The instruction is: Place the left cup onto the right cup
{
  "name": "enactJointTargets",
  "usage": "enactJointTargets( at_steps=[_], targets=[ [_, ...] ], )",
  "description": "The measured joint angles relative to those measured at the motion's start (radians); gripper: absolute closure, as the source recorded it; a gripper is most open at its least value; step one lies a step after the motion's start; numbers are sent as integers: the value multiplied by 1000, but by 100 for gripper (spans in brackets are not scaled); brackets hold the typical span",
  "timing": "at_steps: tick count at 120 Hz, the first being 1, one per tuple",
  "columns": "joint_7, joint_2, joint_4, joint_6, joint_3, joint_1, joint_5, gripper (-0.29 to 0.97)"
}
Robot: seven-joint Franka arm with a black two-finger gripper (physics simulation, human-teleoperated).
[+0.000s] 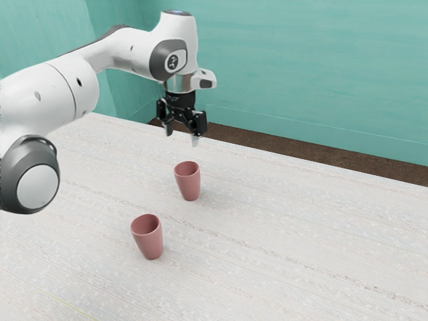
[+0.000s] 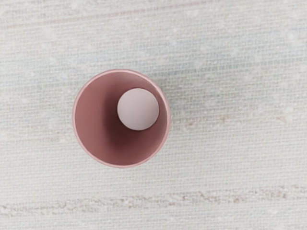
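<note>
Two pink cups stand upright and apart on the pale table. The farther cup is near the middle; the nearer cup sits closer to the front and toward the exterior view's left. My black gripper hangs open above the farther cup, with a clear gap of air below its fingertips and nothing between them. The wrist view looks straight down into one cup, showing its round rim and pale bottom, directly under my hand.
The table's far edge runs along a dark brown floor strip below the teal wall. Bare tabletop spreads to the exterior view's right of both cups. My white arm comes in from the upper left.
</note>
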Motion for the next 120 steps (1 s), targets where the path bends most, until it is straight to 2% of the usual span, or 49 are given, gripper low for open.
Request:
enactJointTargets(
  at_steps=[64,120],
  targets=[
    [-8,40,-107,141,0,-4,-2,0],
    [-8,113,-24,182,-2,-1,-6,0]
  ],
)
